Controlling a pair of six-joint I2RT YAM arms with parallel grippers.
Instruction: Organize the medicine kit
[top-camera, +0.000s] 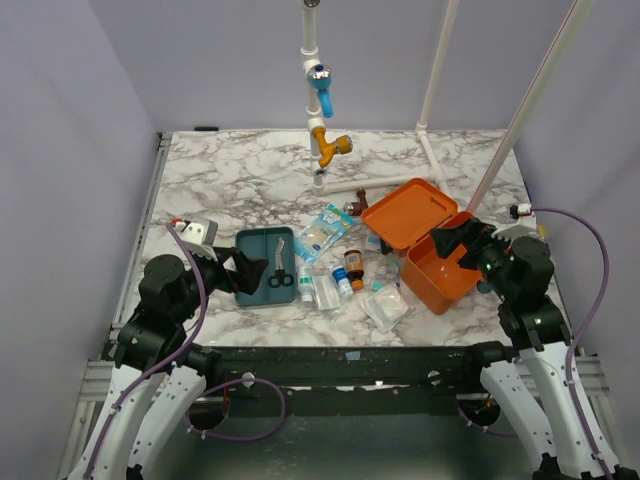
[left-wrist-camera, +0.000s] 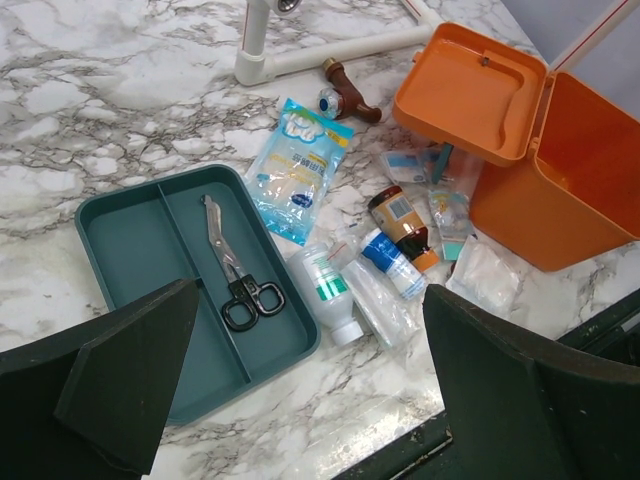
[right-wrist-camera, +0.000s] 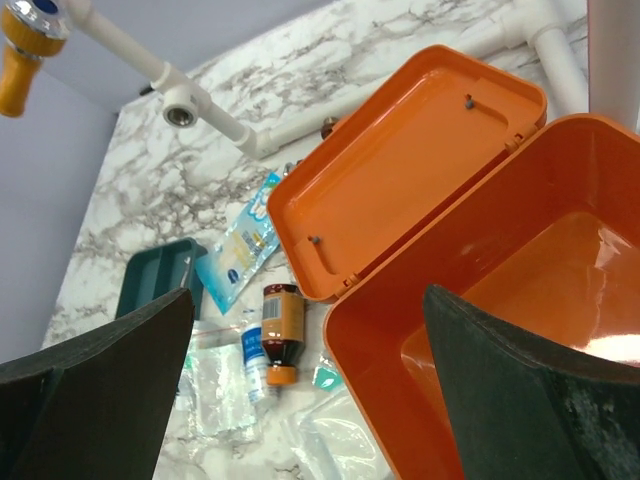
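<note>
Just ahead of the right gripper (right-wrist-camera: 308, 292), the kit (right-wrist-camera: 520, 300) runs off the right and bottom edges. The tray's (left-wrist-camera: 130, 235) near corner hides behind the left gripper's (left-wrist-camera: 310, 288) finger (left-wrist-camera: 120, 380). Bottle (left-wrist-camera: 400, 225) labels unreadable

left hand (top-camera: 250, 272) jaws wide, right hand (top-camera: 452, 243) likewise

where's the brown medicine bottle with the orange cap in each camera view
top external: brown medicine bottle with orange cap, mid-table, left of the orange plastic medicine kit.
left wrist: right of centre, left of the kit.
right wrist: lower left, below the lid's near corner.
shared landmark: the kit's open lid.
</note>
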